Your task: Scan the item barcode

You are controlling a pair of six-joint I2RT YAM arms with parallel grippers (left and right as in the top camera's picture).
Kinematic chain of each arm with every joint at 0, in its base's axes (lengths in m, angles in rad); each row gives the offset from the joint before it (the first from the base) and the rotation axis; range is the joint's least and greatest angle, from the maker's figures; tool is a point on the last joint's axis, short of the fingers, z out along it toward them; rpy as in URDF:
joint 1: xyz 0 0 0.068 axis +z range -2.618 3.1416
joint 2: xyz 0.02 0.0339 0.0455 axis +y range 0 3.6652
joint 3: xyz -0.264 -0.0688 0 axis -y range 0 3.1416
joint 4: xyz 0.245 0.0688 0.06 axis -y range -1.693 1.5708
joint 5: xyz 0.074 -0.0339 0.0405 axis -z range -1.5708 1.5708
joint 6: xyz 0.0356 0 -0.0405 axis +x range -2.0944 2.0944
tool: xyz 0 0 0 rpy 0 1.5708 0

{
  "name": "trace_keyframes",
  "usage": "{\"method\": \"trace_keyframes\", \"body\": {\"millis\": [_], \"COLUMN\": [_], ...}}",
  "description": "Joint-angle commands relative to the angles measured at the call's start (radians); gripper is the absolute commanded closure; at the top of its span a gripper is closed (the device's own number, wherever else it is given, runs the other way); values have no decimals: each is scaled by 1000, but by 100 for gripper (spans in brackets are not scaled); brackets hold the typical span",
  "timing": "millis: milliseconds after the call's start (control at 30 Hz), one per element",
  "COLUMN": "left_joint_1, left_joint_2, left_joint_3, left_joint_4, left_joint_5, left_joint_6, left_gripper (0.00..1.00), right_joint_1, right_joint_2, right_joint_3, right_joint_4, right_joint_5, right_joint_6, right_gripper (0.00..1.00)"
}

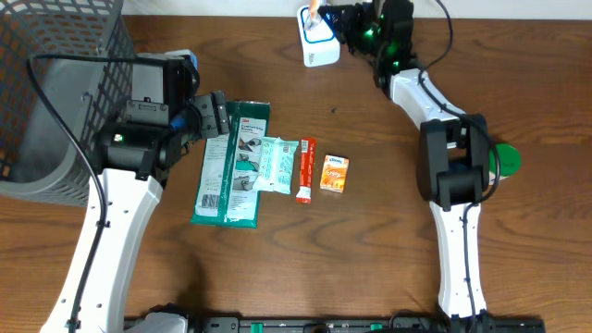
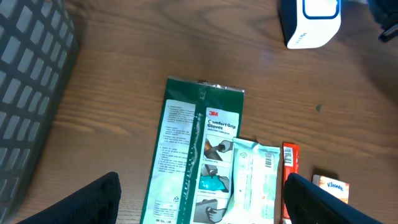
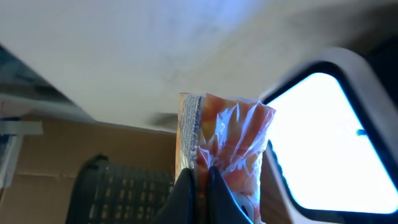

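Note:
My right gripper [image 1: 338,18] is at the table's far edge, shut on a crinkly orange snack packet [image 3: 227,134]. It holds the packet right beside the white barcode scanner [image 1: 318,42], whose bright window [image 3: 329,143] fills the right of the right wrist view. The dark fingertips [image 3: 186,186] pinch the packet's lower edge. My left gripper [image 2: 202,199] is open with nothing in it, hovering over a green 3M gloves pack [image 2: 199,155] lying flat on the table.
A grey wire basket [image 1: 55,92] stands at the left. Beside the gloves pack [image 1: 233,162] lie a white-green pouch [image 1: 276,164], a red stick pack [image 1: 306,169] and a small orange tissue box [image 1: 335,174]. A green disc [image 1: 507,159] sits at the right.

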Motion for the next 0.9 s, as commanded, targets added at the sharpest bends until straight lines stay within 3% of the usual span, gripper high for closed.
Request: {"method": "trace_keyframes", "body": {"millis": [0,733,867], "left_joint_1": [0,0,0], "left_joint_2": [0,0,0], "left_joint_3": [-1,-1,-1], "left_joint_4": [-2,-2,-2], "left_joint_5": [-5,-5,-5], "left_joint_6": [-6,-6,-6], "left_gripper": [16,16,16], "right_joint_1": [9,6,0], "right_joint_2": [17,16,16], "right_joint_3": [21,22,22], "right_joint_4": [6,-1,7], "right_joint_5": [9,-3,-23], "right_joint_6": [20,21,85], "right_gripper": [99,99,99]}}
